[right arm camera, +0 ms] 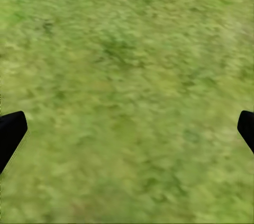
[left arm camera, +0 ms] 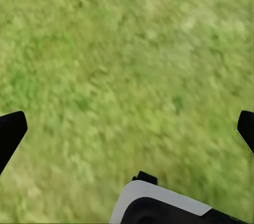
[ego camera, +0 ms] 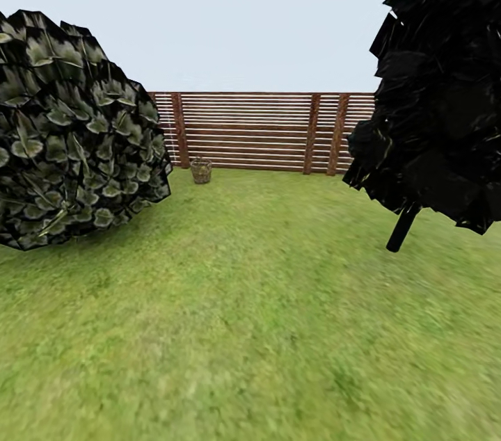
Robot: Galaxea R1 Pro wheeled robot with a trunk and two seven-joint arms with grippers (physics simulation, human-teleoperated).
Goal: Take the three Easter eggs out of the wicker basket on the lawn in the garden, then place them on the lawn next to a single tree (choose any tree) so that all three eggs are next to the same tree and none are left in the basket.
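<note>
Head view: the lawn (ego camera: 264, 330) runs wide and unobstructed from the near edge to a brown slatted fence (ego camera: 257, 131) that closes the far side. A large leafy bush (ego camera: 73, 131) bounds the left; a dark conifer (ego camera: 438, 86) on a thin leaning trunk bounds the right. The wicker basket (ego camera: 201, 170) stands far off, just before the fence and near the bush's right edge; its contents are too small to tell.

Left gripper (left arm camera: 127, 134): fingers spread wide at the frame margins, nothing between them, grass beneath. Right gripper (right arm camera: 127, 134): likewise spread wide, empty, over grass.
</note>
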